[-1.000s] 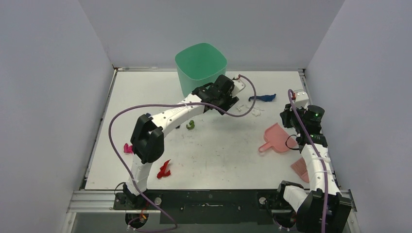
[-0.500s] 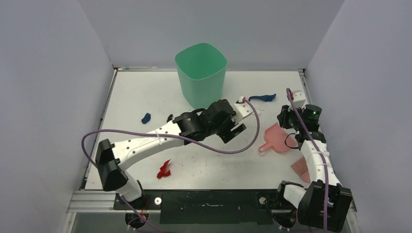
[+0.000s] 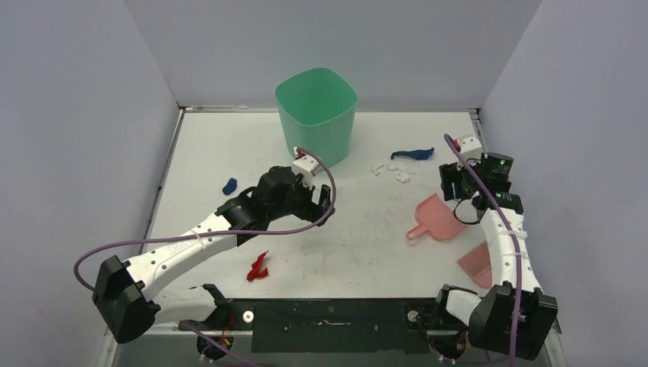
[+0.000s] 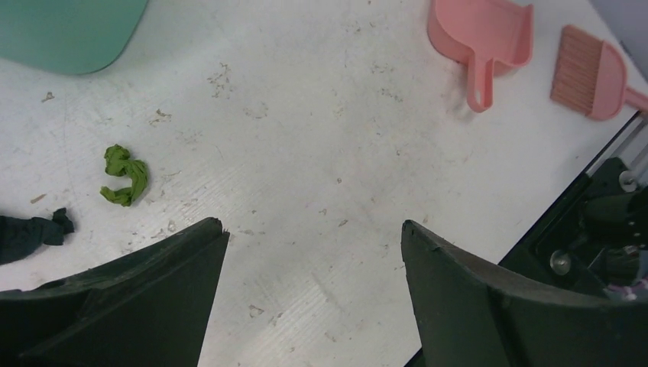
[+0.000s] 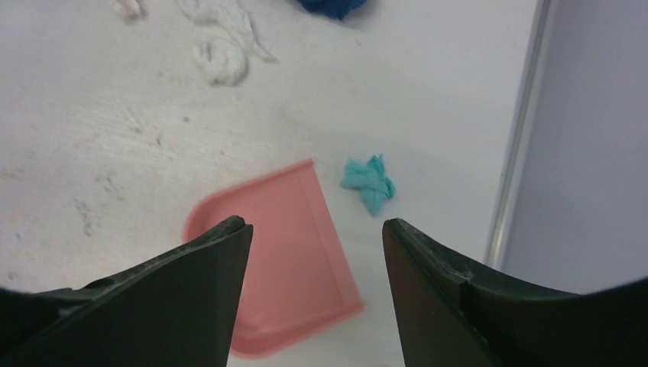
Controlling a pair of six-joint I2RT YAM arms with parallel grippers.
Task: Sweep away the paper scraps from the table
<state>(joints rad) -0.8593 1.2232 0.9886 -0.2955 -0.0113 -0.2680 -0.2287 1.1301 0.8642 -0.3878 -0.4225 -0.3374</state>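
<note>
The white table (image 3: pixel 367 252) holds a green bin (image 3: pixel 315 115) at its far edge. The left gripper (image 4: pixel 312 229) hangs over the middle in front of the bin, fingers wide apart and empty. The right gripper (image 5: pixel 315 223) hovers over the far end of the pink dustpan (image 3: pixel 435 216), also spread and empty. A pink brush (image 3: pixel 474 264) lies near the right edge. The paper scraps (image 3: pixel 403 177) lie scattered on the table: a dark blue scrap (image 3: pixel 413 154) and white bits (image 5: pixel 221 61) right of the bin, a red scrap (image 3: pixel 258 267) near the front, a small blue scrap (image 3: pixel 229 185) on the left, a green scrap (image 4: pixel 126 174) near a black scrap (image 4: pixel 30 233) by the left gripper, and a light blue scrap (image 5: pixel 368 183) just beside the dustpan.
</note>
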